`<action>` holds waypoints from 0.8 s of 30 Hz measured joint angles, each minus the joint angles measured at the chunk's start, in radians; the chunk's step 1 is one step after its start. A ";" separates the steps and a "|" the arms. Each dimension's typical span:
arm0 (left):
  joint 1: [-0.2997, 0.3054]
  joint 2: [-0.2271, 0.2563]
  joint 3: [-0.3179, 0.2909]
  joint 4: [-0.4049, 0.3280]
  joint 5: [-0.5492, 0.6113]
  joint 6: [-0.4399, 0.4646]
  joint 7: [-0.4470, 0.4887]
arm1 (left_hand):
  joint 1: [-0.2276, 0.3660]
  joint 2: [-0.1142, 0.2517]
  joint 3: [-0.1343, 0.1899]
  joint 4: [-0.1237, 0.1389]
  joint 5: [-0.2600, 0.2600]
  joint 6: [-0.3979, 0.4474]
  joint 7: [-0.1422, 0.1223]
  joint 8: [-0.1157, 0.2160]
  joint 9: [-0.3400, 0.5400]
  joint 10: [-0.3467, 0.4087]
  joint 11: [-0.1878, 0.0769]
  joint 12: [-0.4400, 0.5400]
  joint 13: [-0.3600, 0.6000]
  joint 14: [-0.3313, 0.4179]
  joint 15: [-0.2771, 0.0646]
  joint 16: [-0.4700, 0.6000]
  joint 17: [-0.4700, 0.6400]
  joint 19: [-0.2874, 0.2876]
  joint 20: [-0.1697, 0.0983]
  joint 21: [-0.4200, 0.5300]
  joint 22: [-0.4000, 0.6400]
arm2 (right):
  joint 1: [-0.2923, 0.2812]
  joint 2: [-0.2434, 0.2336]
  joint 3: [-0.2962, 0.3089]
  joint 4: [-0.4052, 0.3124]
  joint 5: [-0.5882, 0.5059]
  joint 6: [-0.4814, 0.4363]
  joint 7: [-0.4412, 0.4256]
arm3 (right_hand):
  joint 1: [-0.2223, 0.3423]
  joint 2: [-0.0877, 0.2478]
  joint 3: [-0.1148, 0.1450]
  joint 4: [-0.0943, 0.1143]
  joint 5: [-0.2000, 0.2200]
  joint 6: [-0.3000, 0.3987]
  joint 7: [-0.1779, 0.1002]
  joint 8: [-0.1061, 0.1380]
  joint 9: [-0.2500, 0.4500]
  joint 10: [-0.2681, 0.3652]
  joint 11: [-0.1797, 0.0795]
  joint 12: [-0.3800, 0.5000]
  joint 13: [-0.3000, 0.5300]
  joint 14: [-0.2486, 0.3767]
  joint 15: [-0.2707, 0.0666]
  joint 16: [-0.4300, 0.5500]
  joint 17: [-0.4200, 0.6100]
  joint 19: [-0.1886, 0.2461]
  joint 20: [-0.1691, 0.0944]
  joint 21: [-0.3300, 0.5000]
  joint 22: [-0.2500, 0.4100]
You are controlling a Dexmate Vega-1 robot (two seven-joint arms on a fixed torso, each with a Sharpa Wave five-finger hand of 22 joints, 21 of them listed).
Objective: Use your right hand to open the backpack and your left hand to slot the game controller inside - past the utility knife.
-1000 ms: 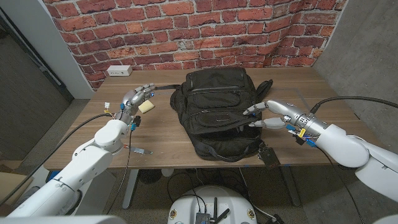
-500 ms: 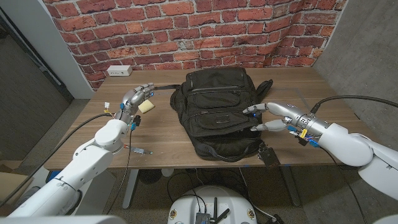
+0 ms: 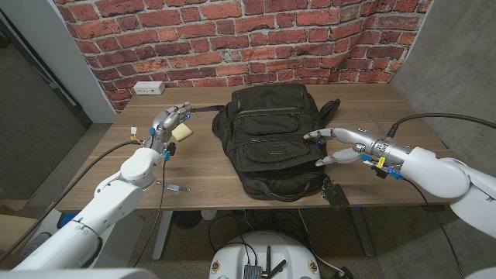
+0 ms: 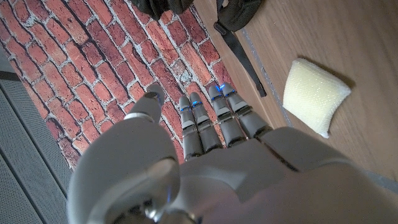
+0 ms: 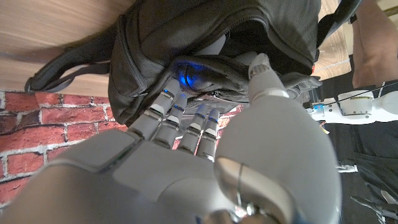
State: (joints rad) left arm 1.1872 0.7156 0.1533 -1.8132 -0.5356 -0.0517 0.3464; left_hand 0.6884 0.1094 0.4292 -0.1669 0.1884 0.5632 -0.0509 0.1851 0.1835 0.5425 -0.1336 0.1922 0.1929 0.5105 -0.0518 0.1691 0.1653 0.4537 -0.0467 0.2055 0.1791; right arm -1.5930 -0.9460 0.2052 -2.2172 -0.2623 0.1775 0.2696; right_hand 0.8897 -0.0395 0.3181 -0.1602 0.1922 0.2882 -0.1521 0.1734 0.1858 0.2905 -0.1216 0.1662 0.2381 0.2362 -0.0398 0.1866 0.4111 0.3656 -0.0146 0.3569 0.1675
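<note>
The left robot hand [image 3: 170, 122] waits empty with fingers loosely apart beside a pale sponge [image 3: 183, 133] on the desk [image 3: 201, 182], and no game controller or utility knife can be made out near it. At centre lies the black backpack [image 3: 271, 139]. The right robot hand [image 3: 341, 147], fingers spread and gripping nothing, touches the backpack's side and risks sliding the bag without opening it.
</note>
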 measured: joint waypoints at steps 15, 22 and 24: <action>-0.027 -0.020 0.012 0.034 0.005 -0.004 0.016 | 0.000 0.000 0.004 -0.004 0.000 -0.004 -0.004 0.000 0.000 -0.007 -0.004 0.000 0.000 -0.005 0.005 0.000 0.000 0.000 0.000 0.000 0.000 | 0.014 -0.031 0.029 0.016 0.056 -0.002 0.103 | -0.007 -0.007 -0.008 0.008 0.000 -0.079 0.006 0.000 0.000 -0.063 0.011 0.000 -0.016 -0.051 0.001 -0.002 -0.029 -0.014 0.015 -0.031 0.000; -0.038 -0.024 0.018 0.044 0.008 -0.006 0.023 | 0.000 0.000 0.004 -0.004 0.000 -0.004 -0.004 0.000 0.000 -0.009 -0.002 0.000 0.000 -0.011 0.000 0.000 0.000 -0.006 -0.001 0.000 0.000 | 0.014 -0.041 0.052 0.026 0.076 0.000 0.140 | -0.015 -0.014 -0.012 0.012 -0.004 -0.135 0.003 0.000 0.000 -0.108 0.021 0.004 -0.025 -0.093 0.003 -0.002 -0.047 -0.024 0.024 -0.055 0.000; -0.042 -0.025 0.019 0.047 0.008 -0.006 0.024 | 0.000 0.000 0.004 -0.004 0.000 -0.004 -0.004 0.000 0.000 -0.010 0.000 0.000 0.000 -0.014 0.004 0.000 0.000 -0.009 0.002 0.000 0.000 | 0.014 -0.042 0.057 0.030 0.080 0.002 0.149 | -0.022 -0.011 -0.014 0.014 -0.004 -0.147 0.006 0.000 0.000 -0.120 0.019 0.004 -0.028 -0.103 0.001 -0.002 -0.052 -0.031 0.031 -0.062 0.000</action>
State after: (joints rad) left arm 1.1454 0.6904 0.1725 -1.7661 -0.5275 -0.0573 0.3704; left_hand 0.6883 0.1092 0.4334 -0.1712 0.1884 0.5596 -0.0544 0.1852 0.1835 0.5320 -0.1339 0.1922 0.1929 0.4962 -0.0482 0.1691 0.1653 0.4447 -0.0450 0.2055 0.1791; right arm -1.5786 -0.9883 0.2620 -2.1876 -0.1820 0.1795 0.4182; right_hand 0.8676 -0.0504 0.3040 -0.1462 0.1885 0.1413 -0.1462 0.1734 0.1859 0.1704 -0.1031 0.1701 0.2098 0.1327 -0.0391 0.1847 0.3593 0.3351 0.0164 0.2951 0.1678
